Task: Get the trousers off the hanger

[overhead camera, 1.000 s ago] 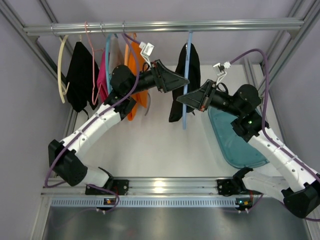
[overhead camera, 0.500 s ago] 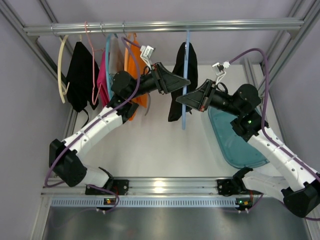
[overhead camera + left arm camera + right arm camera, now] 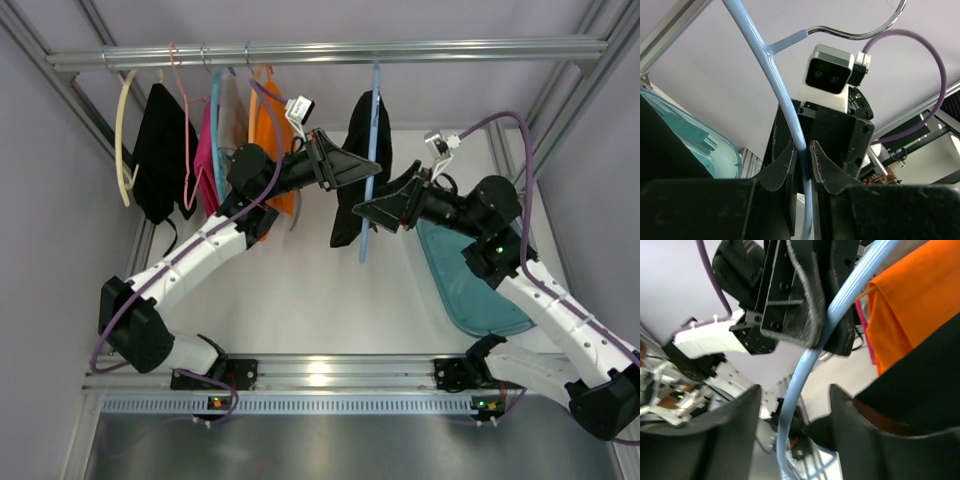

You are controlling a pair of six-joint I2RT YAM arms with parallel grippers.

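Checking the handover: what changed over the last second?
The left gripper closed on the blue hanger; the right gripper opened and let it go. The hanger's lower end with the black trousers swung slightly left. The orange trousers stayed on the rail.

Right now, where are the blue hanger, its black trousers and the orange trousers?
blue hanger (image 3: 784,97): left wrist view, its arm.
black trousers (image 3: 358,125): top view, upper cloth.
orange trousers (image 3: 915,305): right wrist view, cloth middle.

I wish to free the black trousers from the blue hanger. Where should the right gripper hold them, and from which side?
Probably the loose lower end of the black trousers, from the right. The cloth drapes over the hanger and hangs free there; the left gripper clamps the hanger from the left, leaving the other side to the open right gripper.
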